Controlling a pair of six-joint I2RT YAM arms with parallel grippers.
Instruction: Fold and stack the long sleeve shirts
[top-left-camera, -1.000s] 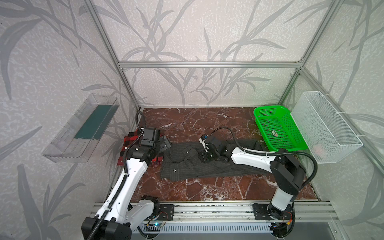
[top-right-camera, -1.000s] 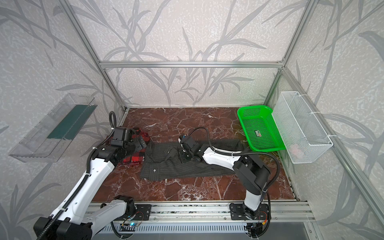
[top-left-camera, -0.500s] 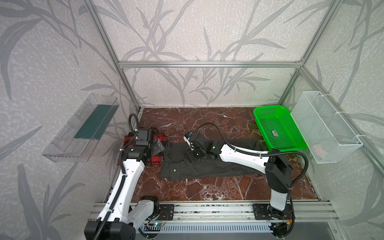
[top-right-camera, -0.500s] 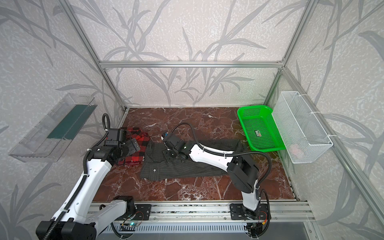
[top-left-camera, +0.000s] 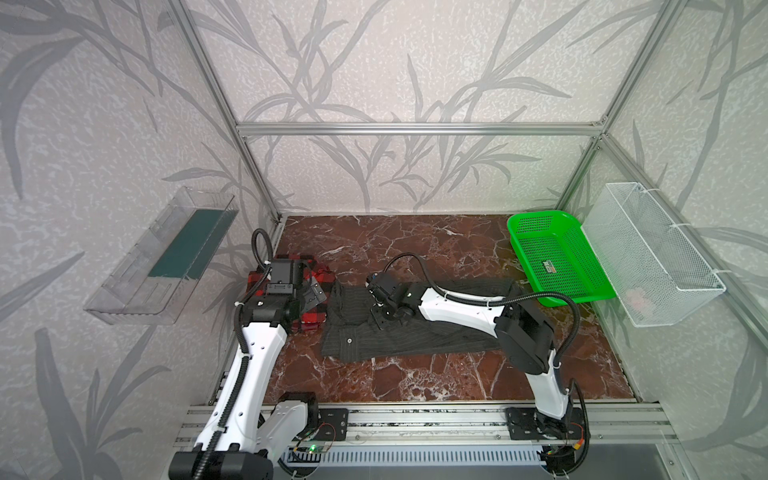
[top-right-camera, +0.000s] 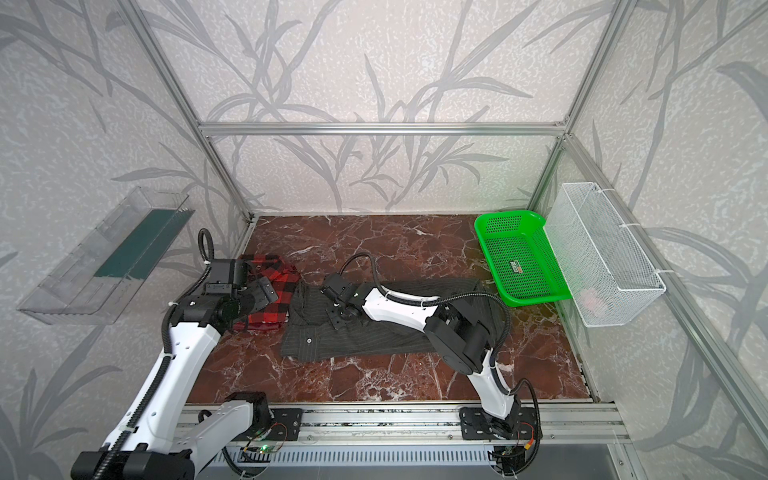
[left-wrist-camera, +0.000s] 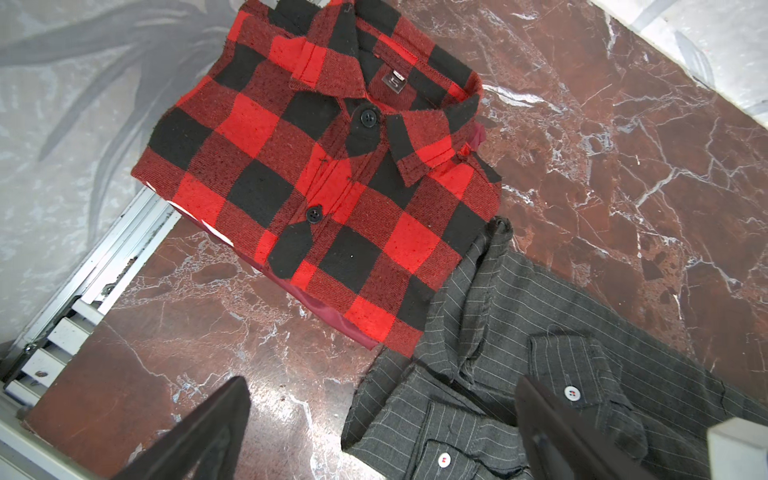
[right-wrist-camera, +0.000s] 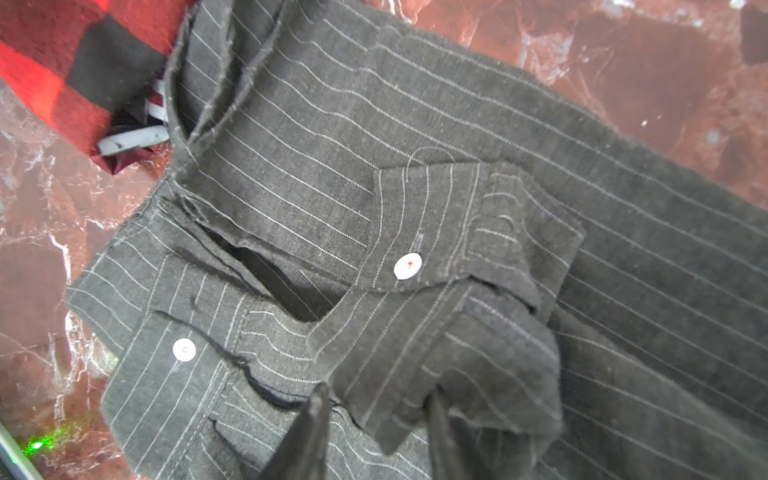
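Observation:
The red-and-black plaid shirt (top-left-camera: 312, 325) (top-right-camera: 277, 283) (left-wrist-camera: 316, 174) lies folded at the left, collar and buttons up. Beside it the charcoal pinstriped shirt (top-left-camera: 415, 338) (top-right-camera: 374, 338) (left-wrist-camera: 540, 311) (right-wrist-camera: 415, 124) is spread flat across the middle, with its white-buttoned cuffs folded over near the left end. My left gripper (top-left-camera: 314, 291) (top-right-camera: 266, 291) (left-wrist-camera: 382, 386) hovers open over the seam between the two shirts, holding nothing. My right gripper (top-left-camera: 378, 318) (top-right-camera: 334, 316) (right-wrist-camera: 376, 399) presses down on the charcoal shirt, its jaws narrowed around a folded cuff flap.
A green plastic basket (top-left-camera: 552, 257) (top-right-camera: 515, 257) stands at the back right, next to a white wire basket (top-left-camera: 648, 249) (top-right-camera: 598, 249) on the right wall. A clear tray (top-left-camera: 166, 257) hangs on the left wall. The metal rail (top-left-camera: 415, 419) runs along the front edge.
My right gripper swept left along the charcoal shirt towards its hem end, widened, then narrowed on the cuff fold. The left gripper drifted slightly left and stayed open.

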